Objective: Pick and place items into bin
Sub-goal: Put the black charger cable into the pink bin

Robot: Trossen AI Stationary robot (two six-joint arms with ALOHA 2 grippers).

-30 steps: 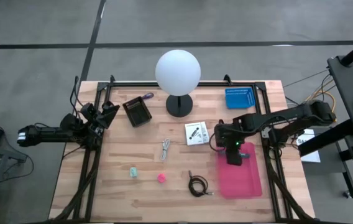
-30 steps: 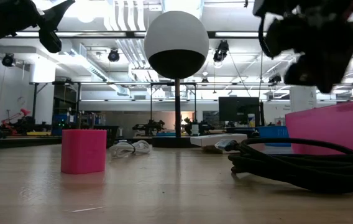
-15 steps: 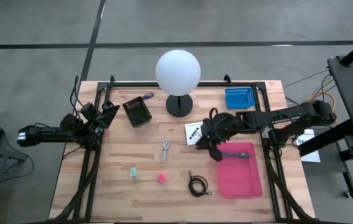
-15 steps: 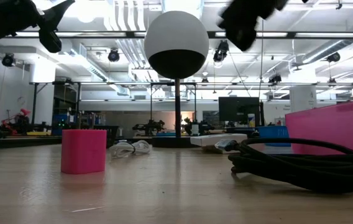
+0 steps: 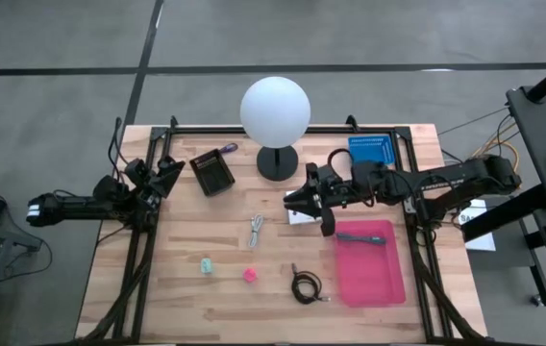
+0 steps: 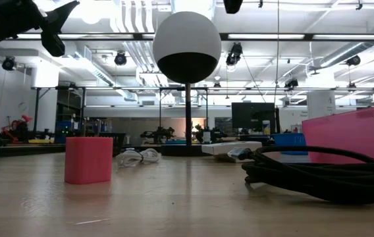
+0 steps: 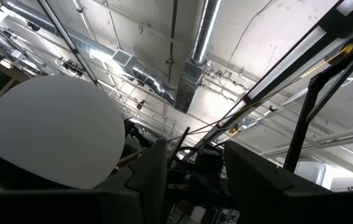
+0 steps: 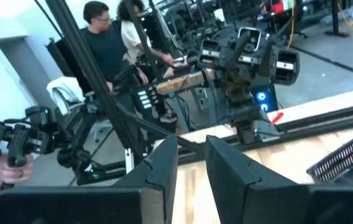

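Left gripper [image 5: 167, 171] parked at table's 9 o'clock edge – fingers part open, empty. Bundled white cable lies mid-table, long axis 12–6, at about 8 o'clock from right gripper [image 5: 302, 200] – fingers narrowly apart, empty. Right arm nearer. Pen [image 5: 361, 237] already in bin [image 5: 374, 276].

Pink block [image 6: 89, 159] left — dark coiled cable [image 6: 319, 171] right, apart.

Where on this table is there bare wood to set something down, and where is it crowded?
Free: the near-left corner, in front of the green block and pink block; also the strip between the black basket and the bundled white cable. Crowded: around the right gripper, white card, lamp base and pink bin.
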